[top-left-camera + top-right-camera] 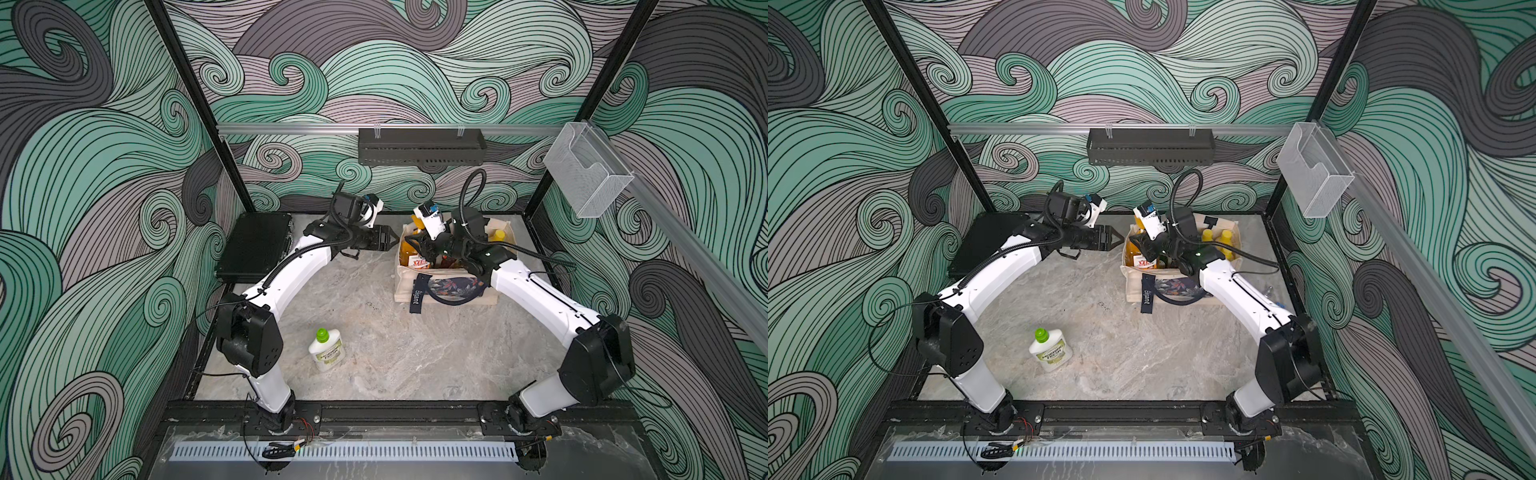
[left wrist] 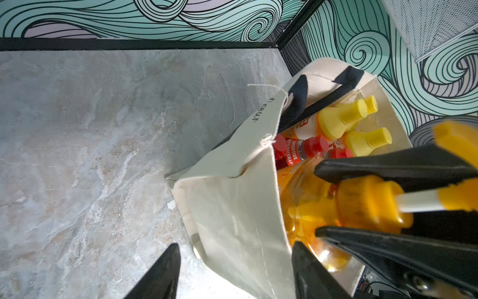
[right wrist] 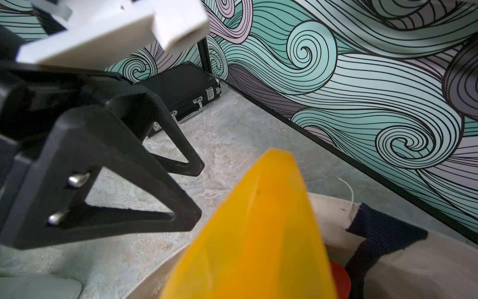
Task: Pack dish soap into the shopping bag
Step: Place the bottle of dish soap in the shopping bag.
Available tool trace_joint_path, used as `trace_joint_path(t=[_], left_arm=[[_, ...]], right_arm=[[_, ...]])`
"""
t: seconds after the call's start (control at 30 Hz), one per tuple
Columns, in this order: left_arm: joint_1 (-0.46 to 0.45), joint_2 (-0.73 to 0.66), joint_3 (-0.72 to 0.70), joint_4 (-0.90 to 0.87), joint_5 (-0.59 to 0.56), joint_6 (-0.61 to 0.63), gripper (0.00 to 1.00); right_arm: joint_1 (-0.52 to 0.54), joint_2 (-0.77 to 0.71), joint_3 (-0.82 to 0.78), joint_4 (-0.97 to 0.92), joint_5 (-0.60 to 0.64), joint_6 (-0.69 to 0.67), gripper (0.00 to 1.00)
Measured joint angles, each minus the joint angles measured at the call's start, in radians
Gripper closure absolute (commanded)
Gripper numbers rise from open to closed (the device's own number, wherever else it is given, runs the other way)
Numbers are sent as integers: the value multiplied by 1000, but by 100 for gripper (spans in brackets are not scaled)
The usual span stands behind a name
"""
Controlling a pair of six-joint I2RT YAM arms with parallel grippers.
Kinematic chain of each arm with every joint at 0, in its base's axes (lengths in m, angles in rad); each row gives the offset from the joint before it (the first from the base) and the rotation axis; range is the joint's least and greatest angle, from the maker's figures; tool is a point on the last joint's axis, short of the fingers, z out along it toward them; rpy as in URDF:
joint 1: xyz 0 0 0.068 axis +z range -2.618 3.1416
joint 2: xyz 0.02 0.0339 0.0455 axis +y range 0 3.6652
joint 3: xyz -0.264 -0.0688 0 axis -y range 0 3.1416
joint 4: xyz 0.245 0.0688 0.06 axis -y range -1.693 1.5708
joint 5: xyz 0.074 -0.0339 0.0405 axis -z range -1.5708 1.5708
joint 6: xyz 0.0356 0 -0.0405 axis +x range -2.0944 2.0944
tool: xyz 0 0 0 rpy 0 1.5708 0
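Pump bottle (image 2: 372,204) half hidden in bag (image 2: 232,207)

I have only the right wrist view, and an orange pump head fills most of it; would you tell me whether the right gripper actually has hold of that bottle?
Observer: Yes. The left wrist view shows the right gripper closed on the collar of the tall orange pump bottle.
Operator: Thank you. Is its body inside the bag?
Observer: It is within the mouth of the shopping bag, next to the yellow-capped bottles.
Operator: Is any soap outside the bag?
Observer: One. In both top views the white green-capped bottle is on the table, well apart from the bag, near the base of the left arm.
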Motion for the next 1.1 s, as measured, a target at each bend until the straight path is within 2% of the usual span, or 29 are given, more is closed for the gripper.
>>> trace_joint_path(t=[0.27, 0.37, 0.53, 0.6, 0.9, 1.1], left_arm=[[-11, -11, -29, 3, 18, -11, 33], [-29, -25, -43, -2, 21, -11, 28], [-58, -37, -48, -4, 21, -11, 29], [-70, -37, -48, -11, 20, -9, 34], [-90, -37, -46, -67, 6, 11, 78], [-90, -33, -26, -84, 6, 11, 97]], right_arm=[[3, -43, -96, 56, 130, 12, 100], [5, -47, -119, 77, 155, 22, 100], [16, -49, -131, 87, 174, 23, 100], [22, -49, -131, 88, 185, 21, 100], [53, -49, -173, 130, 231, 6, 100], [64, -64, -212, 175, 252, 9, 100]])
